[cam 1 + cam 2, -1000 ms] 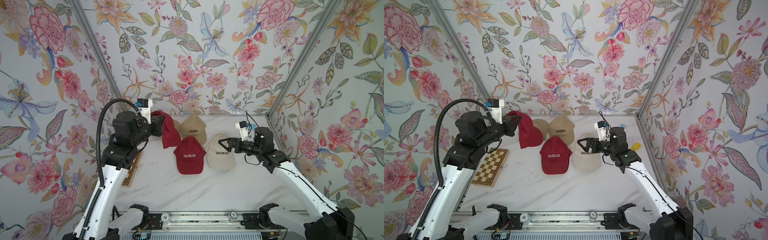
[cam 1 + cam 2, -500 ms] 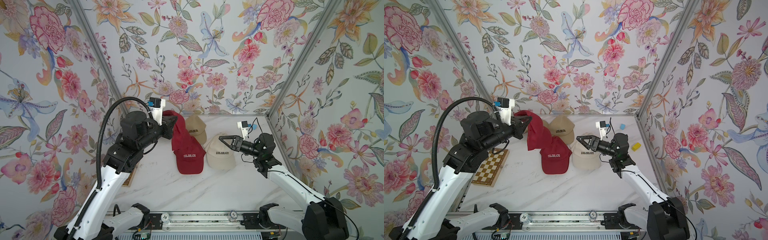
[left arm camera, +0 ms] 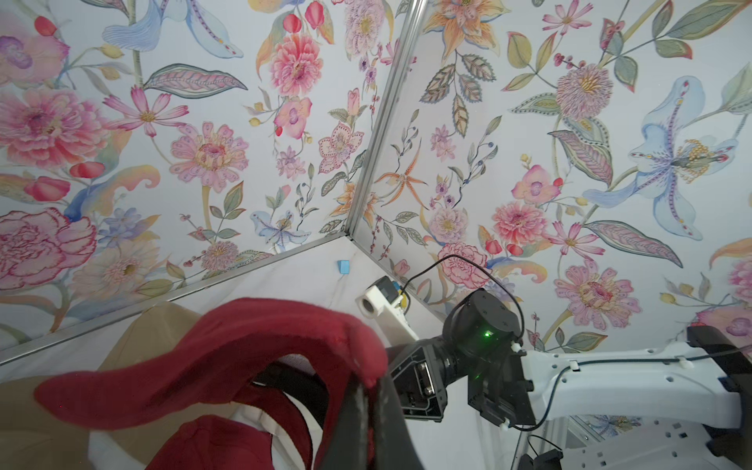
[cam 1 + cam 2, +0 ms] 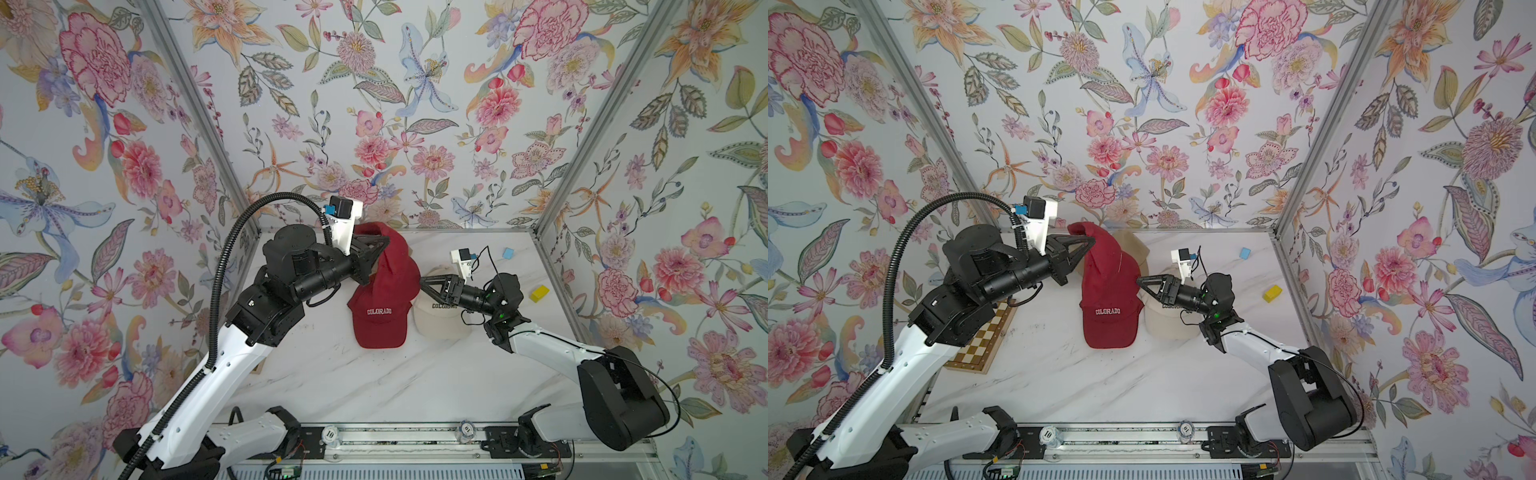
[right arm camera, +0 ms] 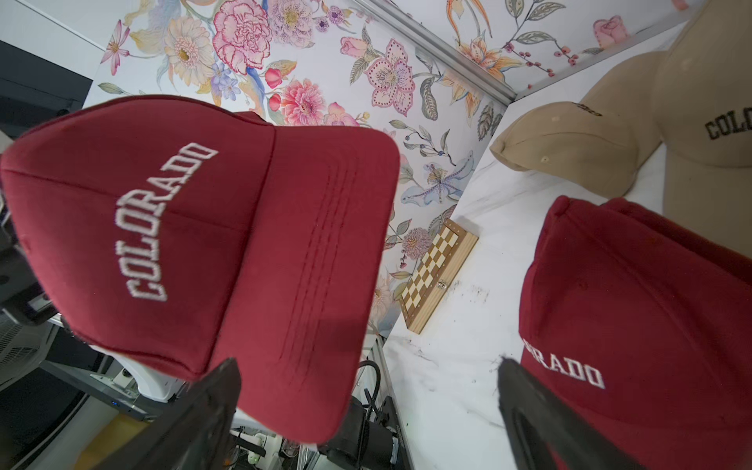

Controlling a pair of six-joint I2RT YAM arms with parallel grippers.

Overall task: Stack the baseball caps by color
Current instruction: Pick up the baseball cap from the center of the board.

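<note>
My left gripper (image 4: 386, 242) (image 3: 368, 401) is shut on the back edge of a dark red baseball cap (image 4: 392, 266) (image 5: 183, 228), which hangs in the air. Below it a second dark red cap (image 4: 380, 320) (image 4: 1108, 320) lies on the table. Beside that cap lies a cream cap (image 4: 436, 324). My right gripper (image 4: 422, 283) (image 5: 366, 366) is open above the cream cap, its tips close to the hanging cap. Two tan caps (image 5: 569, 142) (image 5: 712, 122) lie at the back, mostly hidden in both top views.
A checkered wooden board (image 4: 980, 345) (image 5: 437, 272) lies by the left wall, partly under my left arm. A blue block (image 4: 508, 252) and a yellow block (image 4: 539, 293) sit at the right, near the wall. Floral walls enclose the marble table (image 4: 374, 382) on three sides.
My left gripper has carried the dark red cap rightward from the back left to above the lying red cap. The right gripper has swung left toward it, staying open.
</note>
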